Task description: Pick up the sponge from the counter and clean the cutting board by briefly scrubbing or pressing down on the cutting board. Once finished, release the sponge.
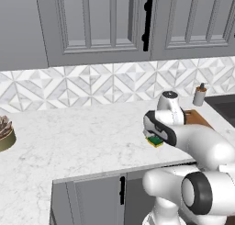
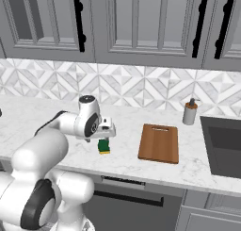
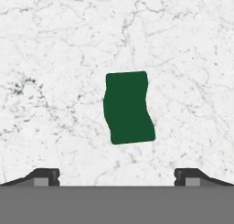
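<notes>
The sponge lies flat on the counter, green face up, near the front edge and to the left of the cutting board, apart from it. The gripper hangs directly above the sponge with its jaws spread wide; in the hand view the fingertips stand far to either side of the green block, holding nothing. Bare marble lies between sponge and board. A soap dispenser stands behind the board by the backsplash, the dark sink lies beyond the board, and a potted plant sits far off on the sponge's opposite side.
</notes>
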Controlling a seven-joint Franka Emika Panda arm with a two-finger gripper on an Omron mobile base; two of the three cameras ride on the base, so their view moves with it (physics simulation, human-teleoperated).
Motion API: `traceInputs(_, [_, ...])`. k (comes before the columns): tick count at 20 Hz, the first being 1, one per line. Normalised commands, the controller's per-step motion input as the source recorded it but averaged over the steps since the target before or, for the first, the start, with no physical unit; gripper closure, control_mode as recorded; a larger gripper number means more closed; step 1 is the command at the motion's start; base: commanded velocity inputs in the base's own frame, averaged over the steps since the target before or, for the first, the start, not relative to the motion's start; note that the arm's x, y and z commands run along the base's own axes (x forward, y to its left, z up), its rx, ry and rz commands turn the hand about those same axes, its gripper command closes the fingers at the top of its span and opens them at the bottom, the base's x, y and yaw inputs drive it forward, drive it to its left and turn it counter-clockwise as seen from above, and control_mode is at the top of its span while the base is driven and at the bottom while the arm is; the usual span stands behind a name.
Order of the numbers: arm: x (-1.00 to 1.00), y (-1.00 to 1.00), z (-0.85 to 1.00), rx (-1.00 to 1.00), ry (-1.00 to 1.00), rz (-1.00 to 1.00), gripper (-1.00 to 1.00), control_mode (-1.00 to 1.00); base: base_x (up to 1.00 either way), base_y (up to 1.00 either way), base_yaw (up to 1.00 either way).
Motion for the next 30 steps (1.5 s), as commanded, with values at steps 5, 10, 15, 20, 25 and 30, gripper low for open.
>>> traceInputs(5, [0.11,-0.01,-0.10,0.00,0.00,0.02,-1.00,-1.00,0.00,0.00,0.00])
traceInputs(10, [0.04,-0.09,-0.06,0.00,0.00,0.01,-1.00,-1.00,0.00,0.00,0.00])
traceInputs(15, [0.00,-0.03,-0.06,0.00,0.00,0.00,-1.00,-1.00,0.00,0.00,0.00])
traceInputs(20, [0.03,0.00,-0.14,0.00,0.00,0.00,-1.00,-1.00,0.00,0.00,0.00])
traceInputs(25, [0.14,0.00,-0.13,0.00,0.00,0.00,-1.00,-1.00,0.00,0.00,0.00])
traceInputs(30, [0.20,0.00,-0.16,0.00,0.00,0.00,-1.00,-1.00,0.00,0.00,0.00])
